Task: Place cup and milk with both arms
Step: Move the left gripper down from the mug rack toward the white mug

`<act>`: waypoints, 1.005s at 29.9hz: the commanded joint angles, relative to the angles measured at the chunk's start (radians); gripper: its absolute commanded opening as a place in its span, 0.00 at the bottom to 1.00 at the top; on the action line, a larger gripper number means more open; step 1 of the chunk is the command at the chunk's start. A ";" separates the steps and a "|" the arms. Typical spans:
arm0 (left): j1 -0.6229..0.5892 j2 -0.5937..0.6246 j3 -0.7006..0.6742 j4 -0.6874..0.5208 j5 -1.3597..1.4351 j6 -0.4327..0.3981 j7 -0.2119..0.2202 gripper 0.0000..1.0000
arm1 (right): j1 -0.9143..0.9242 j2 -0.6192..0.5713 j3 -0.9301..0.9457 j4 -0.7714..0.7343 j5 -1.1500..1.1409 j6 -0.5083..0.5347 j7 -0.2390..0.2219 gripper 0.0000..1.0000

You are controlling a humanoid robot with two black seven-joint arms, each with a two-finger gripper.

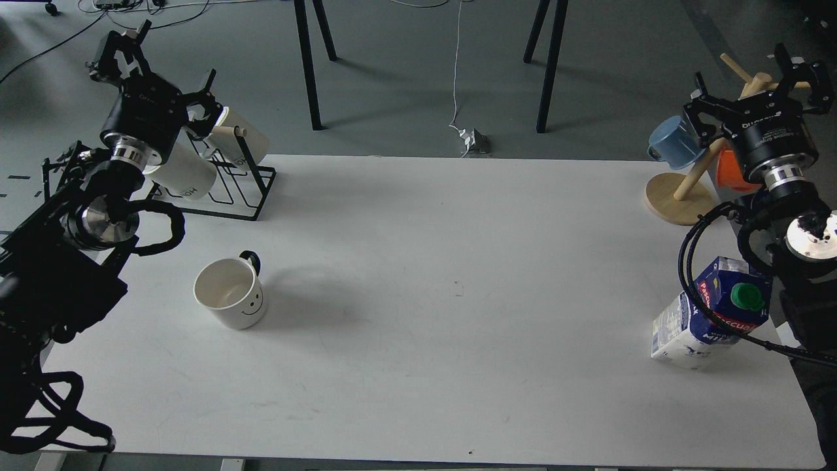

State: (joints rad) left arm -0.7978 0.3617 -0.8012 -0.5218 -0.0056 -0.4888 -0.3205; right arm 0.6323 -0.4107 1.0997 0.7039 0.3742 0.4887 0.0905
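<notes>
On the wide white table [418, 366] stand the white ceramic smiley mug [230, 293] and the blue-white milk carton [709, 314], both black grippers, left [127, 49] and right [801, 69], raised with jaws open, holding nothing.

The place looks like a robotics lab or test room: a plain white table [418, 314] stands on a bare grey floor [405, 72], loose cables [456, 65] trail across that floor beyond the table's far edge, and black metal stand legs [307, 65] rise behind it.
</notes>
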 commanded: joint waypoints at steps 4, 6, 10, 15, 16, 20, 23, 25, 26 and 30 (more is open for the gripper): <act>-0.003 0.008 -0.003 0.002 -0.007 0.006 0.008 1.00 | 0.000 0.000 0.002 0.002 0.000 0.000 0.000 0.99; -0.003 0.010 -0.003 0.002 -0.007 0.004 0.008 1.00 | 0.000 -0.002 0.002 0.003 0.000 0.000 0.000 0.99; 0.006 0.011 0.014 -0.006 -0.005 0.000 0.014 1.00 | 0.000 -0.002 0.003 0.005 0.000 0.000 0.000 0.99; 0.066 0.031 0.014 -0.024 0.016 0.000 0.006 1.00 | -0.009 -0.003 0.006 0.009 0.000 0.000 0.002 0.99; 0.077 0.045 0.016 -0.029 0.025 0.000 0.004 1.00 | -0.011 -0.005 0.006 0.011 0.000 0.000 0.000 0.99; 0.152 0.129 0.036 -0.130 0.151 0.000 -0.015 0.99 | -0.011 -0.017 0.008 0.011 0.000 0.000 0.002 0.99; 0.209 0.219 0.048 -0.225 0.344 0.000 -0.035 0.99 | -0.011 -0.031 0.009 0.011 0.000 0.000 0.002 0.99; 0.241 0.296 0.050 -0.317 0.519 0.000 -0.043 0.99 | -0.011 -0.033 0.012 0.006 0.000 0.000 0.003 0.99; 0.253 0.340 0.050 -0.369 0.597 0.000 -0.048 0.99 | -0.011 -0.036 0.012 0.005 0.000 0.000 0.005 0.99; 0.301 0.462 0.050 -0.512 0.786 0.000 -0.054 0.99 | -0.014 -0.039 0.012 0.005 0.000 0.000 0.005 0.99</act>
State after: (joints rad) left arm -0.5289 0.7367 -0.7517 -0.9298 0.6429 -0.4895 -0.3673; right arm 0.6202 -0.4475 1.1123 0.7096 0.3743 0.4887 0.0948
